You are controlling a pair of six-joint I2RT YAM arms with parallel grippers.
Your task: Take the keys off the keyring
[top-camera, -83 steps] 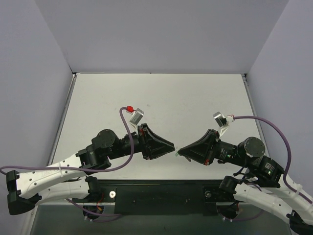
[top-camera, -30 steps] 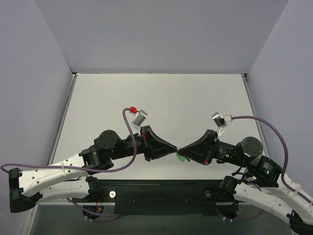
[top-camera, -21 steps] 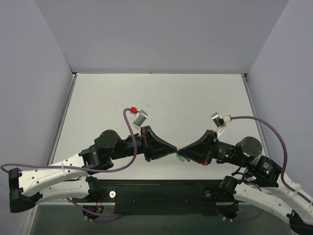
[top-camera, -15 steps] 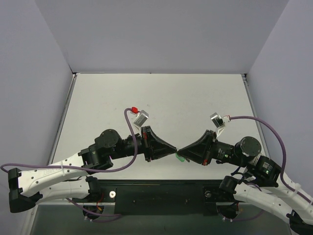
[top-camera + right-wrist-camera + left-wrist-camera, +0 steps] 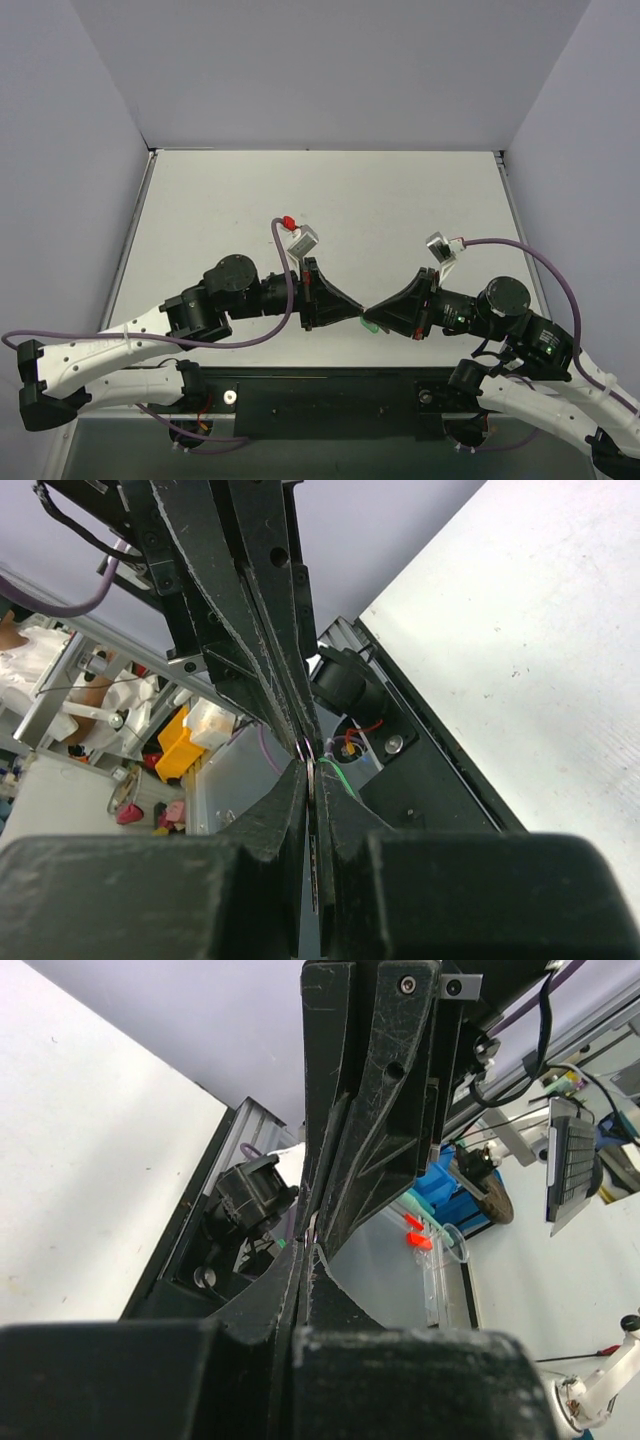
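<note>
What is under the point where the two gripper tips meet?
A bit of the green keyring peeks out below the left gripper and right gripper tips. The key cannot be seen; the shut fingers cover whatever they hold.

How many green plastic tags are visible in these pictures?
1. The green tag shows by the spot where the left gripper and right gripper meet tip to tip, both jaws shut. A second one could be hidden between them.
</note>
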